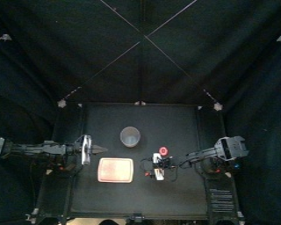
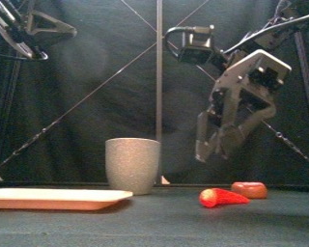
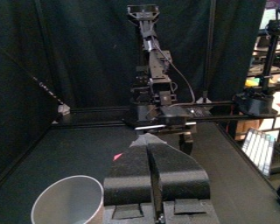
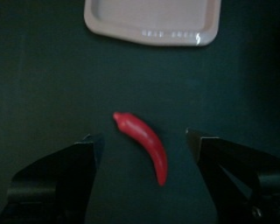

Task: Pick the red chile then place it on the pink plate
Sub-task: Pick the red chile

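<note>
Right gripper (image 4: pixel 146 138): was held low over the table with the jaws spread wide, one on each side of the chile, and nothing was gripped yet; this pose was judged to be the preparation for closing on it
Red chile (image 2: pixel 222 198): was laid flat on the table, to the right of the grey cup and apart from the plate; its length was seen running between the jaws, so the grip was judged to fall across its thin body
Pink plate (image 2: pixel 54 198): was placed flat to the left of the chile; nothing was seen on it, so room was left for the chile
Grey cup (image 2: pixel 132 165): was stood upright behind the plate, outside the judged path
Small red toy (image 2: pixel 250 189): was seen just beside the chile; its kind could not be told
Left gripper (image 3: pixel 154 171): was kept at the left side with the jaws pressed together, and nothing was held
Table (image 1: pixel 102 123): black, flat and dull
Black curtains (image 1: pixel 61 53): were hung at the back and the sides
</note>
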Controlling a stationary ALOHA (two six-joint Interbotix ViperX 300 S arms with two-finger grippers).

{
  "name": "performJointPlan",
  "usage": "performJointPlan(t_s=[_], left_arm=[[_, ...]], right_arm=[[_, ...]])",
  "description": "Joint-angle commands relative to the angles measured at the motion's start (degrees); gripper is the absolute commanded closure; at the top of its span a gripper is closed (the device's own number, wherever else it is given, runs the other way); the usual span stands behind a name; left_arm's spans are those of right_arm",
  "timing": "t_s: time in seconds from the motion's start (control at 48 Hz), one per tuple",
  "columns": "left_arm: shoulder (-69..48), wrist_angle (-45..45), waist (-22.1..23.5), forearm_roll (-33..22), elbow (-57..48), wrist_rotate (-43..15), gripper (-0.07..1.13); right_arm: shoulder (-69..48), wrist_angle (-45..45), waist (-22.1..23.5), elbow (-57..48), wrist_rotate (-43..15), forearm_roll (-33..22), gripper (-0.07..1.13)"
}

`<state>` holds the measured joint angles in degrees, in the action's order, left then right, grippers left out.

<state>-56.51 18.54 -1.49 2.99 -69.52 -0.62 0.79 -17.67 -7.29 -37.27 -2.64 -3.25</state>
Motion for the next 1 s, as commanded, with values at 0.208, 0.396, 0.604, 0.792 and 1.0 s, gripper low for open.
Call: performJointPlan(t_s=[0.208, 0.396, 0.604, 0.792, 1.0], left_arm=[[0.2, 0.0, -0.6, 0.0, 0.6, -0.1, 1.09], [0.2, 0.0, -0.6, 0.1, 0.6, 0.0, 1.09], [0.2, 0.0, -0.7, 0.2, 0.6, -0.1, 1.09], [0.2, -0.1, -0.7, 0.1, 0.6, -0.1, 1.09], [0.2, 0.0, -0.7, 0.2, 0.5, -0.1, 1.09]], right_arm=[[2.2, -3.9, -0.5, 2.3, 0.1, -0.2, 0.02], [6.1, -3.9, -0.3, 4.3, 0.2, -0.4, 0.03], [8.3, -4.0, -0.2, 5.1, 0.2, -1.1, 0.05], [8.3, -4.0, -0.2, 5.1, 0.2, -1.1, 0.26], [7.7, -3.9, -0.1, 7.0, 0.3, -1.9, 0.55]])
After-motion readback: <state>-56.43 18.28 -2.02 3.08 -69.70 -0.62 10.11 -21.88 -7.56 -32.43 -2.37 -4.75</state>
